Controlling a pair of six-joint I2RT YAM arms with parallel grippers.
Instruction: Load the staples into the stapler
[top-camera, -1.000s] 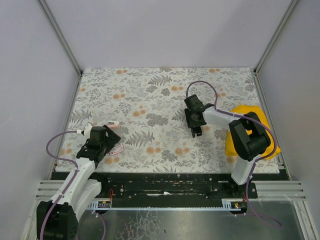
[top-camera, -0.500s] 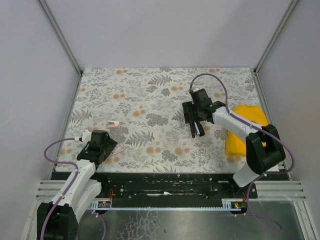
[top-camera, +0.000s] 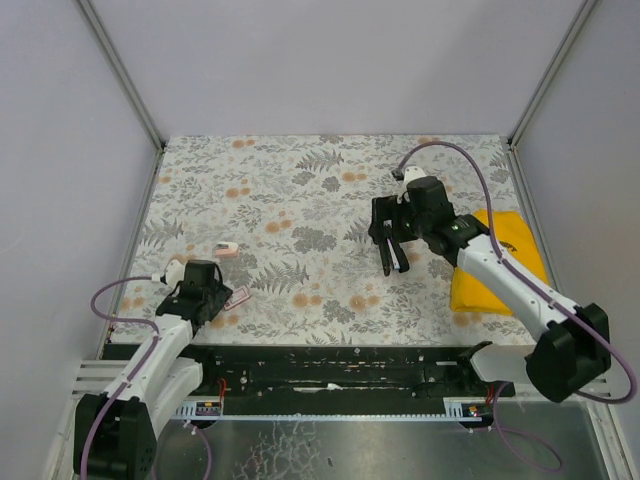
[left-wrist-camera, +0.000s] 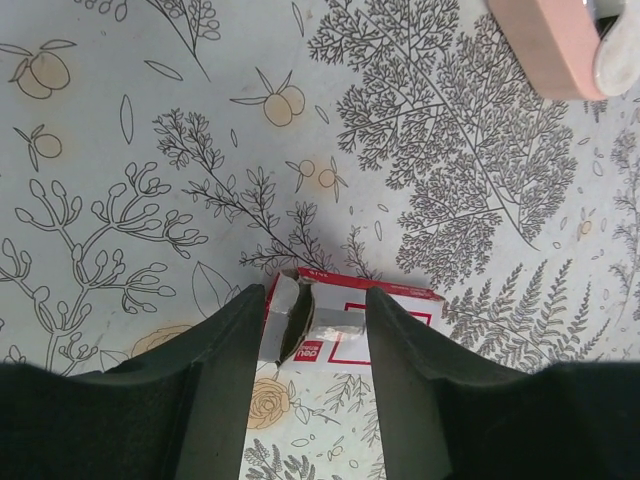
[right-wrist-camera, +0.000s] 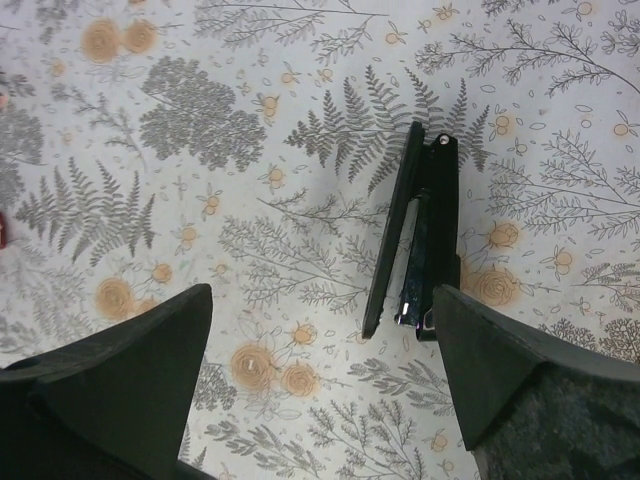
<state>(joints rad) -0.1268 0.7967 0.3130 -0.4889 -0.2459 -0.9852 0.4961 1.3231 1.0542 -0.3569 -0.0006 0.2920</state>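
The black stapler (right-wrist-camera: 420, 240) lies opened on the patterned table, its two long arms splayed from the far hinge; it also shows in the top view (top-camera: 392, 258). My right gripper (right-wrist-camera: 320, 400) hovers above it, jaws wide open and empty, with the stapler's free end next to the right finger; in the top view the right gripper (top-camera: 393, 235) is over the stapler. A torn red-and-white staple box (left-wrist-camera: 350, 325) with a silver staple strip (left-wrist-camera: 335, 322) in it lies between my closing left gripper's (left-wrist-camera: 305, 390) fingertips. In the top view the left gripper (top-camera: 215, 292) is beside the box (top-camera: 237, 297).
A yellow cloth (top-camera: 500, 262) lies at the table's right edge under the right arm. A small pink object (top-camera: 226, 249) lies beyond the left gripper and shows at the upper right of the left wrist view (left-wrist-camera: 555, 40). Grey walls enclose the table.
The right arm has stretched out, its gripper rising while staying over the stapler. The left gripper drew back toward the near edge, ending beside the staple box.
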